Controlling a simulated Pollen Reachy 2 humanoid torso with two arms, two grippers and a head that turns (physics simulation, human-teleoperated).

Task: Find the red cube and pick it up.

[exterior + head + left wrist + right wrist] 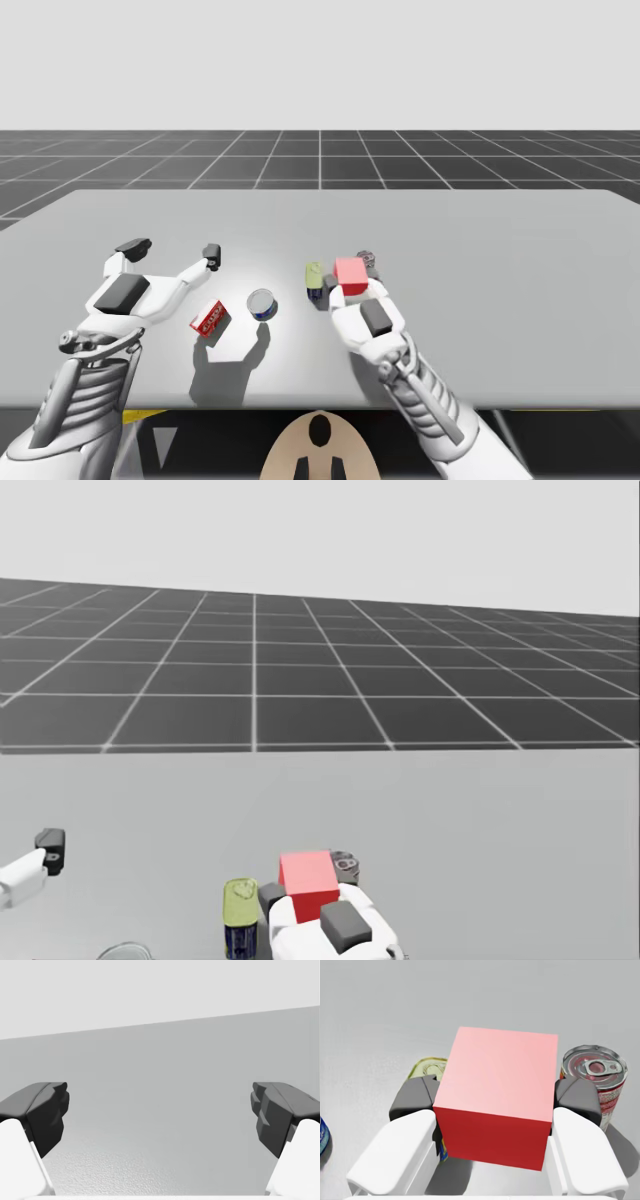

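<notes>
the cube [500,1075] is red and sits between the fingers of our right gripper [351,281]. in the right wrist view both dark fingertips [417,1095] press on it from opposite sides, so the gripper is holding the cube, with the fingers as far apart as the cube is wide. we cannot tell whether the cube is clear of the tabletop [500,300] or resting on it.

just left of the cube stands the green can [427,1067], upright, partly hidden behind the left finger of that gripper. just right of the cube, and a little beyond it, stands the red can [595,1075], upright, with a silver pull-tab lid, close behind the other finger.

further left of the cube in the high view is the blue can [261,303], its silver top showing. beyond that, still further left of the cube, is the box [209,319], red and tilted.

well to the left of the cube hangs our left gripper [172,249], its fingers spread wide with bare tabletop ahead of them and nothing between them.
</notes>
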